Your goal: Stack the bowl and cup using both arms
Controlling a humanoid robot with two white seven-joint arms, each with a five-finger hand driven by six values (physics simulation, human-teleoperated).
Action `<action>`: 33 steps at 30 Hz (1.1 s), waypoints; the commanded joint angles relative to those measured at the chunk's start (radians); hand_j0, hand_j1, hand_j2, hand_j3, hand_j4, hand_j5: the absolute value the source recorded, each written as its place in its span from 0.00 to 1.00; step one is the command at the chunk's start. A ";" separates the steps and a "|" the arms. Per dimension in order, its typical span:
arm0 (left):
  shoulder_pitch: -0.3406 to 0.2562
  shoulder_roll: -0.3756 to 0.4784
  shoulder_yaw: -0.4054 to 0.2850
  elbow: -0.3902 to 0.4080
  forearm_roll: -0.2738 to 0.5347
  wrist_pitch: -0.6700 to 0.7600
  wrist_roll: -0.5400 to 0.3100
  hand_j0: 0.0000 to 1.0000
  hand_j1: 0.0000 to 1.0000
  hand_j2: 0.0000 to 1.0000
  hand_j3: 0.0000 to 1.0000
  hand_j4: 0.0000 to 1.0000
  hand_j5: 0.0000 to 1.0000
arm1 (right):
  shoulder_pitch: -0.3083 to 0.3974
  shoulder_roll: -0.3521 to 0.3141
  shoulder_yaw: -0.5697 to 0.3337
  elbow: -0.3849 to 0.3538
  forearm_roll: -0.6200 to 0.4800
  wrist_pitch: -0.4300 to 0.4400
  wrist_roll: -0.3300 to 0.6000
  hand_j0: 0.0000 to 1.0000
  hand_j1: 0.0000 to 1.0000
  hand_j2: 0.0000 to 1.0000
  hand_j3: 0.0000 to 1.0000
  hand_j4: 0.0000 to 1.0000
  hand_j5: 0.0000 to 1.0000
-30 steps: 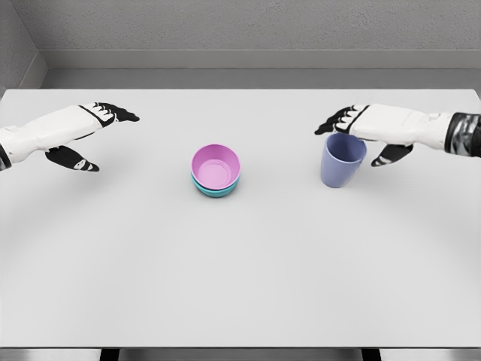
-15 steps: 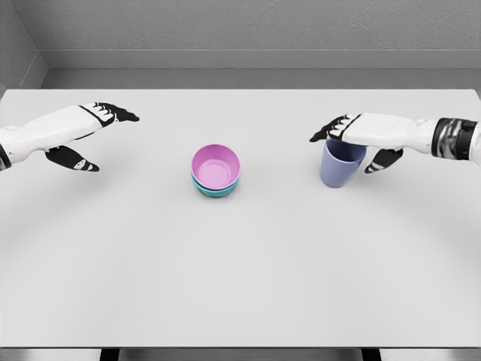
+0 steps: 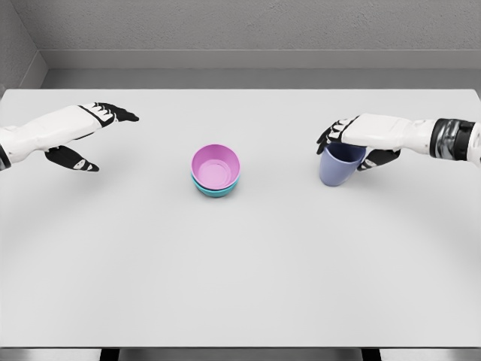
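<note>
Table (image 3: 240,286): your white top, grey wall behind.
Right hand (image 3: 353,143): grasping cup (image 3: 338,165).
Left hand (image 3: 86,135): released.
Bowls (image 3: 216,171): 2, nested.

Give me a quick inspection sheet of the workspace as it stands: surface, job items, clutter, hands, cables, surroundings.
Surface: white table, flat, no spills seen.
Job's things: pink bowl nested in a teal bowl near the table's middle; blue-purple cup upright to the right, apart from the bowls.
Clutter: nothing seen.
Grippers: right robot hand sits over the cup's rim with fingers curled around it, apparently grasping; cup looks on or barely off the table. Left robot hand hovers open at the far left, holding nothing.
Cables: nothing seen.
Surroundings: grey wall behind the table; dark gaps at the table's near edge.
</note>
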 commanded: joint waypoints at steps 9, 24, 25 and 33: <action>0.000 0.004 0.002 0.001 0.006 0.002 0.001 1.00 1.00 1.00 1.00 1.00 1.00 | -0.009 -0.014 -0.014 -0.035 -0.015 0.001 0.002 0.60 0.60 0.60 0.60 0.60 0.60; 0.000 0.004 0.002 0.003 0.005 0.002 -0.001 1.00 1.00 1.00 1.00 1.00 1.00 | -0.026 -0.011 -0.074 -0.090 -0.021 0.001 0.002 0.60 0.60 0.60 0.60 0.60 0.60; 0.000 0.004 0.001 0.001 0.005 0.002 -0.001 1.00 1.00 1.00 1.00 1.00 1.00 | -0.026 -0.010 -0.074 -0.096 -0.021 0.001 0.002 0.60 0.60 0.60 0.60 0.60 0.60; 0.000 0.004 0.002 0.003 0.005 0.002 -0.001 1.00 1.00 1.00 1.00 1.00 1.00 | -0.021 -0.017 -0.080 -0.157 -0.021 0.001 0.002 0.60 0.60 0.60 0.60 0.60 0.60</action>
